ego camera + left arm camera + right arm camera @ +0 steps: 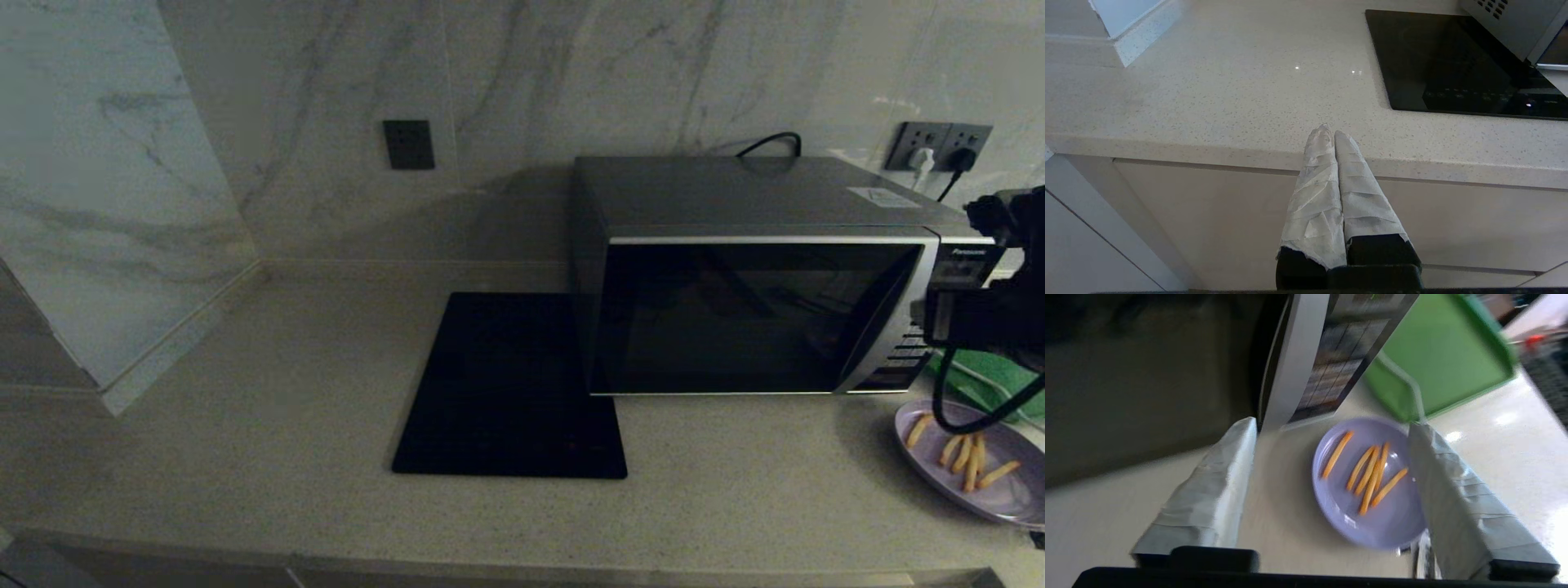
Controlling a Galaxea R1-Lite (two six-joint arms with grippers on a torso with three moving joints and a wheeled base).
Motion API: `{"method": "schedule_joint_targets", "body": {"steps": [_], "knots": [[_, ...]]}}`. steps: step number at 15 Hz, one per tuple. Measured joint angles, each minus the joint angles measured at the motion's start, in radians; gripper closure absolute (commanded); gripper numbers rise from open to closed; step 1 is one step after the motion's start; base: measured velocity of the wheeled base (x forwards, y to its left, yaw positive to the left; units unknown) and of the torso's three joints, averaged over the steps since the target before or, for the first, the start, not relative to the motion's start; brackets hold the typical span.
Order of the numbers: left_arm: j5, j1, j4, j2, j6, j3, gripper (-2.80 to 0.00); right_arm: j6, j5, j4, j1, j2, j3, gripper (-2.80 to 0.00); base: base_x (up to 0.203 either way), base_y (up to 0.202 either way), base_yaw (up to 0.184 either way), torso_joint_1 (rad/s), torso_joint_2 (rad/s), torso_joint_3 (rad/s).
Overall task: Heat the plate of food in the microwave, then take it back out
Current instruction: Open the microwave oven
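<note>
We are in a home kitchen: a speckled stone countertop [245, 408] fills the lower frame, marble wall tiles [326, 82] rise behind, a microwave [759, 278] sits right of centre, wall sockets [939, 147] at upper right, cabinet fronts [1208, 228] below.

Dim head view with soft shadow beside the microwave [759, 278]; right wrist view motion-blurred, countertop [1229, 81] showing small glints.
</note>
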Motion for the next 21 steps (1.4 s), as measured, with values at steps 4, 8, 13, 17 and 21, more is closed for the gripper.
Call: {"method": "schedule_joint_targets", "body": {"steps": [4,8,13,17,21], "knots": [[0.000,0.000,0.000,0.000,0.000,0.000,0.00,0.003,-0.137,-0.143,0.030,0.068,0.052,-2.80,0.000,0.000,0.000,0.000,0.00,0.000],[0.000,0.000,0.000,0.000,0.000,0.000,0.00,0.032,-0.150,-0.179,0.037,0.096,0.104,-2.80,0.000,0.000,0.000,0.000,0.00,0.000],[0.000,0.000,0.000,0.000,0.000,0.000,0.00,0.047,-0.150,-0.221,0.037,0.144,0.101,-2.80,0.000,0.000,0.000,0.000,0.00,0.000],[0.000,0.000,0.000,0.000,0.000,0.000,0.00,0.048,-0.153,-0.295,0.037,0.199,0.103,-2.80,0.000,0.000,0.000,0.000,0.00,0.000],[0.000,0.000,0.000,0.000,0.001,0.000,0.00,0.048,-0.153,-0.334,0.030,0.254,0.094,-2.80,0.000,0.000,0.000,0.000,0.00,0.000]]}}
